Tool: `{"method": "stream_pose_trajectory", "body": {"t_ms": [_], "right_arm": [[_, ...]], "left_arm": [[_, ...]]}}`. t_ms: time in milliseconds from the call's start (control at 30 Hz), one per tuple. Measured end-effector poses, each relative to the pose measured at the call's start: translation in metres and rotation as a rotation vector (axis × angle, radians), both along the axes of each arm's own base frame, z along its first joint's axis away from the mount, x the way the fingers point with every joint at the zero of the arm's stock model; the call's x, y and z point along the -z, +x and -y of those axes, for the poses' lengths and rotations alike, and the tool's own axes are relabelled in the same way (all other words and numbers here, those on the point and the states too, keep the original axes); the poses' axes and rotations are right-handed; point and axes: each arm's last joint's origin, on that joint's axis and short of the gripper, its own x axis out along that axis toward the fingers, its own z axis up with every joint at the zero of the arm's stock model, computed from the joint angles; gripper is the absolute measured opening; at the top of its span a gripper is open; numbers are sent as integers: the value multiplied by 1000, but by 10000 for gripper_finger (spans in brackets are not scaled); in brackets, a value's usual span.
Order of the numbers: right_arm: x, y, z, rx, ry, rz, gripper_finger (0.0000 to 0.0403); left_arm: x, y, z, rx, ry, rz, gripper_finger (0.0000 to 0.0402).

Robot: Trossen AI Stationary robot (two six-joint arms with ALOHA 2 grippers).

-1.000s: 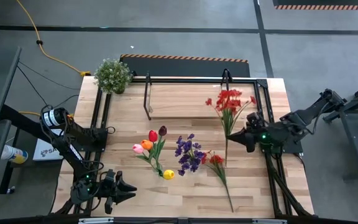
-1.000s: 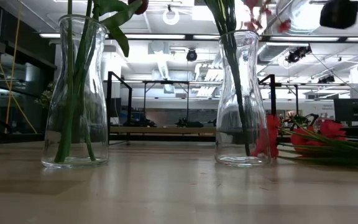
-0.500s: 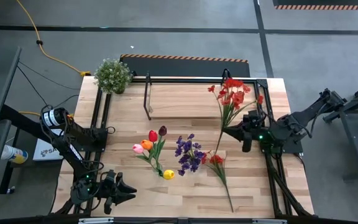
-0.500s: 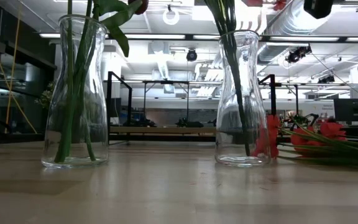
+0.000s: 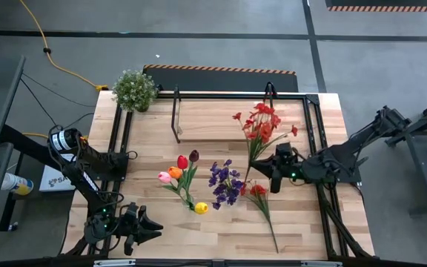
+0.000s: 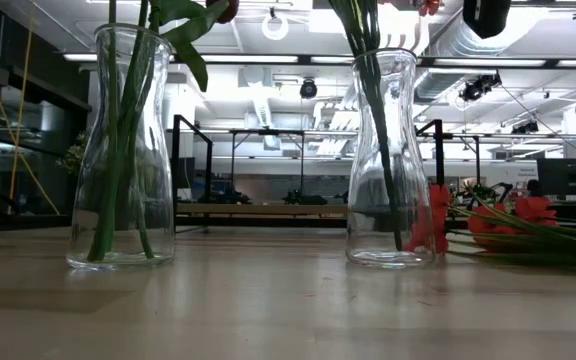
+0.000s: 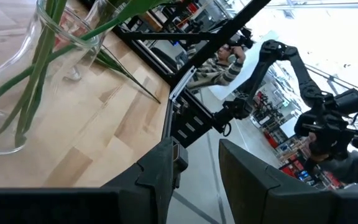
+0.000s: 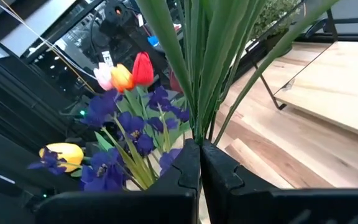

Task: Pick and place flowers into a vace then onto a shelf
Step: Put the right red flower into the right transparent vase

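The left gripper (image 5: 148, 227) waits near the table's (image 5: 199, 226) front left corner, its fingers (image 7: 244, 180) standing apart with nothing between them. Moving right, a vase (image 6: 121, 150) already holds the tulips (image 5: 180, 172), and a second vase (image 6: 388, 160) carries the purple spray (image 5: 224, 183) near the table's middle; a red flower (image 5: 259, 190) lies flat just beside it. Further right, the right gripper (image 5: 274, 172) is clenched on the stems of the red small-blossom spray (image 5: 259, 122). Over the last second it has carried that bunch a little left toward the middle, tilting the blossoms toward the shelf (image 5: 221, 119). That suggests the spray is heading for a vase, so placing on the shelf comes later.
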Motion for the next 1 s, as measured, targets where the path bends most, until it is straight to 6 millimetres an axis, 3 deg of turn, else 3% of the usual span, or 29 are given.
{"method": "stream_pose_trajectory", "body": {"t_ms": [500, 1000], "right_arm": [[28, 22, -11, 63, -77, -88, 0], [29, 23, -11, 64, -228, -119, 0]], "left_arm": [[0, 0, 0, -1, 2, -1, 163], [0, 0, 0, -11, 3, 1, 163]]}}
